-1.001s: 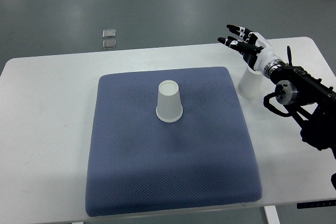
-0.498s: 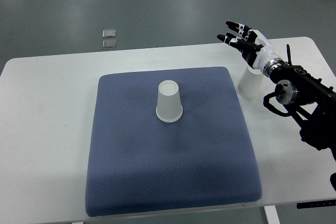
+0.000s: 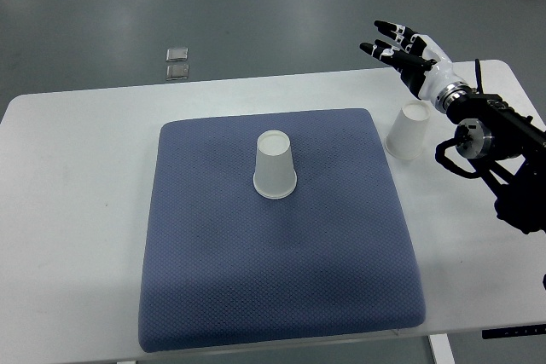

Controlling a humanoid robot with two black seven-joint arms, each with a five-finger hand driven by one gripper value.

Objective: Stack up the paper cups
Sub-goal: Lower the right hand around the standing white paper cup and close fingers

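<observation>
Cups upside down: one (image 3: 275, 165) on blue mat (image 3: 281, 296), one (image 3: 407, 131) beside it; right hand (image 3: 418, 61) fingers spread, empty.

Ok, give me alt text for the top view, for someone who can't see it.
The robot's right hand, fingers spread and empty, hovers above the far right of a white table, near an upside-down paper cup standing just off a blue mat. A second upside-down cup stands on the mat.
</observation>
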